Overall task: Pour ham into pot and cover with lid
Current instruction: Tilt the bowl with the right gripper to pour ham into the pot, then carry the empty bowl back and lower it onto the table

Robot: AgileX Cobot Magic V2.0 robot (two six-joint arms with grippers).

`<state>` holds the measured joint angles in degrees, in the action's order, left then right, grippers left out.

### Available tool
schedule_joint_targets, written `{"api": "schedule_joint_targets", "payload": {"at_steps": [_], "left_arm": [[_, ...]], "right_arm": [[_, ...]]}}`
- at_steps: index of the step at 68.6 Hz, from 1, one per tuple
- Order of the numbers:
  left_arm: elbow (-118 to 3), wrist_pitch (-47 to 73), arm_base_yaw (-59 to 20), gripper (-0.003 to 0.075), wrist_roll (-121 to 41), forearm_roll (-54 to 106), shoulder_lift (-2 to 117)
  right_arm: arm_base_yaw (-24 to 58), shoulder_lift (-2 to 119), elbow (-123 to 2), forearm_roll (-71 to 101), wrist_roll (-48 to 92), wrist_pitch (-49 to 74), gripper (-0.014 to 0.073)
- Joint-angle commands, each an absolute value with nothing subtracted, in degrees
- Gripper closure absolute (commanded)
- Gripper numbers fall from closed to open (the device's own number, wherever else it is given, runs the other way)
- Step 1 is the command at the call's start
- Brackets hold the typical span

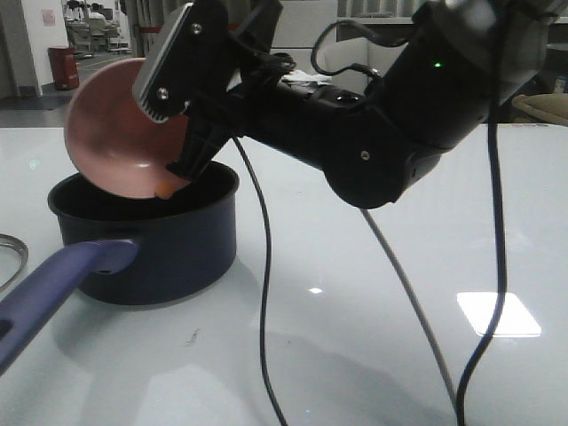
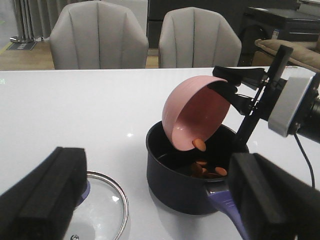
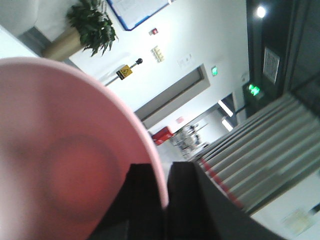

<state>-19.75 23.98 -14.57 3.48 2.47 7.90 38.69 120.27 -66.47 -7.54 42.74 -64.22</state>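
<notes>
My right gripper (image 1: 182, 151) is shut on the rim of the pink bowl (image 1: 111, 133), which is tipped steeply over the dark navy pot (image 1: 160, 244). One orange ham piece (image 2: 199, 145) slides off the bowl's lower lip, and several ham pieces (image 2: 206, 170) lie on the pot's black bottom. In the right wrist view the bowl's rim (image 3: 159, 185) sits pinched between the two black fingers. The glass lid (image 2: 107, 207) lies flat on the table to the left of the pot. My left gripper (image 2: 157, 205) hangs open above the table between lid and pot, holding nothing.
The pot's long blue-purple handle (image 1: 53, 288) points toward the table's front left. Black cables (image 1: 262, 293) hang from the right arm down across the white table (image 1: 399, 266). Two grey chairs (image 2: 145, 37) stand behind the table's far edge.
</notes>
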Motion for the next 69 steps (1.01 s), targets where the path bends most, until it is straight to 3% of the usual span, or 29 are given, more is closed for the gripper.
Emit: {"api": "schedule_joint_targets", "payload": {"at_steps": [1,14,25,45,69], "left_arm": [[-21.30,19.22,-15.04,0.0103,3.50,2.98,8.57],[-21.30,19.22,-15.04,0.0103,3.50,2.98,8.57],[-21.30,19.22,-15.04,0.0103,3.50,2.98,8.57],[-21.30,19.22,-15.04,0.0103,3.50,2.98,8.57],[-21.30,19.22,-15.04,0.0103,3.50,2.98,8.57]], "right_arm": [[38.67,116.75,-67.93,-3.20,26.41,-73.57,0.0466],[38.67,115.24,-67.93,-1.33,2.49,-70.04,0.0466],[38.67,110.61,-67.93,-0.85,-11.87,-54.08,0.0466],[37.31,97.28,-67.93,-0.68,-12.76,-15.25,0.0466],[26.78,90.20,-67.93,-0.68,-12.76,15.42,0.0466]]}}
